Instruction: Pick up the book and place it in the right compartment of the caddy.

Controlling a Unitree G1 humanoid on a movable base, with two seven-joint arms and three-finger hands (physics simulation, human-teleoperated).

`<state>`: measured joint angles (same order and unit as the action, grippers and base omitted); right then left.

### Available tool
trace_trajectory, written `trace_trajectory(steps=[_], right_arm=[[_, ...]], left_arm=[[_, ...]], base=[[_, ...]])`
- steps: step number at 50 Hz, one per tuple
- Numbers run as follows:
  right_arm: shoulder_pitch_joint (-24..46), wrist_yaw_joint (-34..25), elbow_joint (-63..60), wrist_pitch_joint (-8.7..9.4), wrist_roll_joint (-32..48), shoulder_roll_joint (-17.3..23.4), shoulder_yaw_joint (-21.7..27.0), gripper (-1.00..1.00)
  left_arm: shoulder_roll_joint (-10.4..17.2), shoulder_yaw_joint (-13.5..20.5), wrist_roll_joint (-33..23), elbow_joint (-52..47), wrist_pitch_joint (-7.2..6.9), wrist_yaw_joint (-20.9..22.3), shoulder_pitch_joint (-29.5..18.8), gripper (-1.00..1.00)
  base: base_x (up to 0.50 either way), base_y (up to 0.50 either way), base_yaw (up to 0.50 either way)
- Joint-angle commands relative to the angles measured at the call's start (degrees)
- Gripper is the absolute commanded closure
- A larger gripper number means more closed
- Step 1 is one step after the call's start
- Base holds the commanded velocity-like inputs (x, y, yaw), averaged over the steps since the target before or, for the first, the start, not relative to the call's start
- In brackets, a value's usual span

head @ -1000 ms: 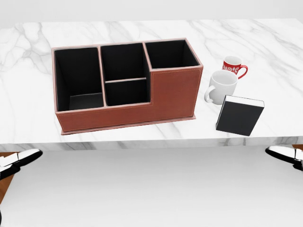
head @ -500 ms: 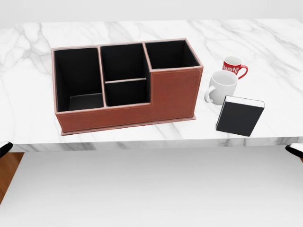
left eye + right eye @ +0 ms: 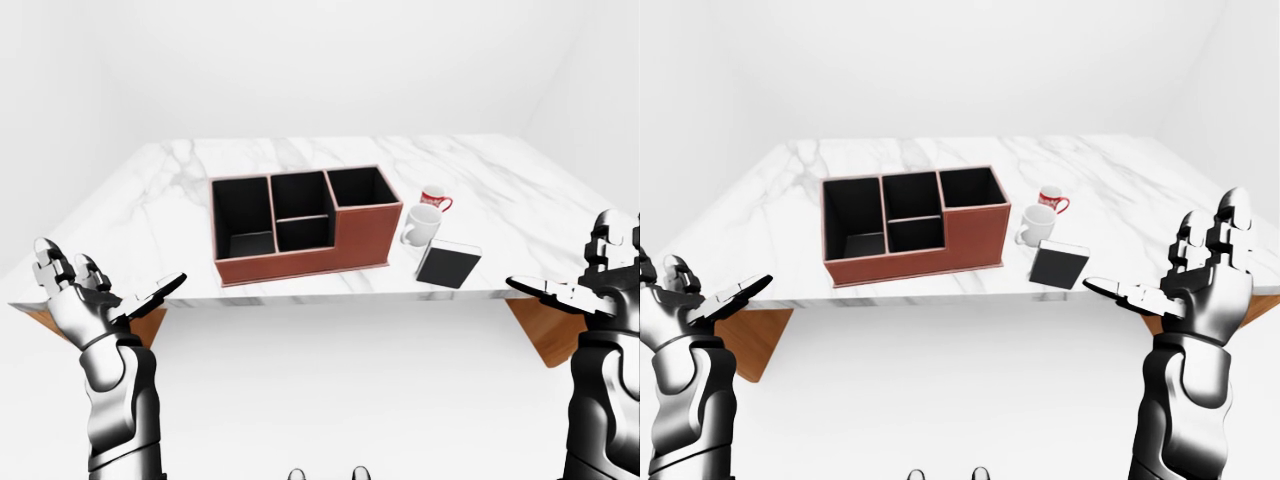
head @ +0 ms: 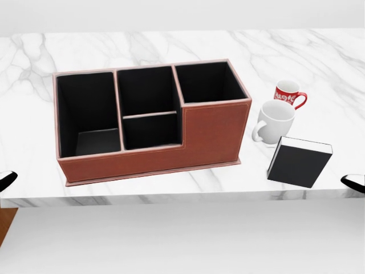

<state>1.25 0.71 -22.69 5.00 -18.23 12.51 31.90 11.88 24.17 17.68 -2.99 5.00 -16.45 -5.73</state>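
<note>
a bare white simulated room with a marble table, desk caddy and mugs

- The table top looked like polished white marble with grey veins; its base showed brown wood.
- The caddy appeared as matt reddish-brown leather with pale stitched edges and a black matt lining.
- The book had a matt black cover and white paper page edges.
- The white mug and red mug looked like smooth glazed ceramic.
- The left hand and right hand were glossy grey metal with black joints.
</note>
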Motion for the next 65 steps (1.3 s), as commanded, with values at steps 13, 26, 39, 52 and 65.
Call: trace_trajectory(steps=[13,26,39,52,65], right_arm=[[-0.1,-0.4,-0.2,0.0,0.0,0.1,0.2,-1.0],[-0.2,-0.7,0.3,0.0,0.2,-0.1,-0.1,-1.0],[-0.3,-0.8,0.0,0.0,0.2,-0.1,0.0,-1.0],[-0.3,-0.9,0.2,0.0,0.2,-0.1,0.1,-1.0],[-0.2,-0.9,-0.2,0.0,0.3,-0.1,0.2,-1.0]], left_arm=[[0.0,0.3,0.1,-0.9,0.0,-0.5,0.4,-1.0],[-0.1,0.3,0.1,-0.4,0.0,-0.3,0.2,-1.0],[0.0,0.4,0.3,-0.6,0.0,-0.4,0.3,-1.0],[0.0,0.5,0.3,-0.9,0.0,-0.5,0.3,-1.0],[0.1,0.5,0.4,-0.7,0.0,-0.5,0.2,-1.0]], base=[[0.25,0.0,0.0],[0.26,0.0,0.0],[0.27,0.0,0.0],[0.28,0.0,0.0],[0.28,0.0,0.0]])
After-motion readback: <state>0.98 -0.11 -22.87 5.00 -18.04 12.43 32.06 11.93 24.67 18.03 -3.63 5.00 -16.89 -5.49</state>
